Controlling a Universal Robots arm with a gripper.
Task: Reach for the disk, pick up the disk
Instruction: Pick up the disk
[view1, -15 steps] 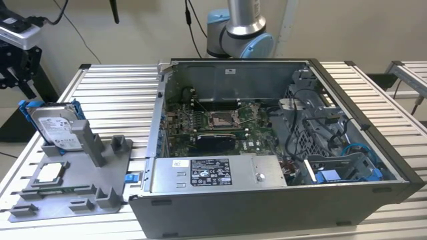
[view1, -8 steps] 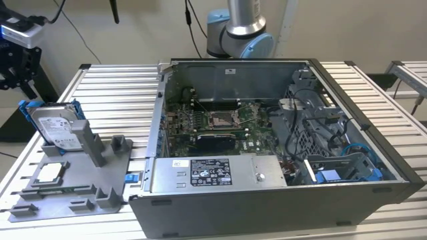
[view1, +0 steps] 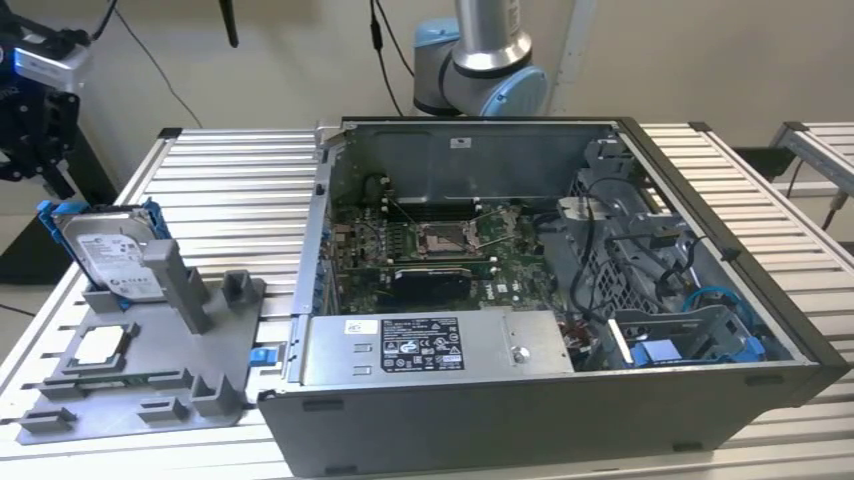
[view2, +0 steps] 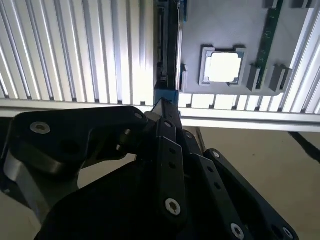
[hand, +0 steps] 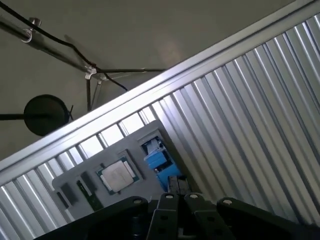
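Observation:
The disk (view1: 111, 252) is a silver-grey drive with a white label in a bright blue bracket. It stands upright on edge in a slot of the grey fixture (view1: 147, 375) at the exterior view's left. My black gripper (view1: 40, 165) hangs above the disk and slightly to its left, apart from it. In the second wrist view the disk (view2: 167, 47) appears edge-on, just beyond the gripper (view2: 162, 112). The first wrist view has the disk's blue bracket (hand: 156, 158) just past the gripper (hand: 175, 197).
A small square silver chip (view1: 102, 345) lies flat in the fixture near the disk, seen too in both wrist views (view2: 223, 66) (hand: 118, 175). An open computer case (view1: 534, 300) takes up the middle of the ribbed aluminium table (view1: 227, 190). The table edge (view2: 240, 117) is close by the fixture.

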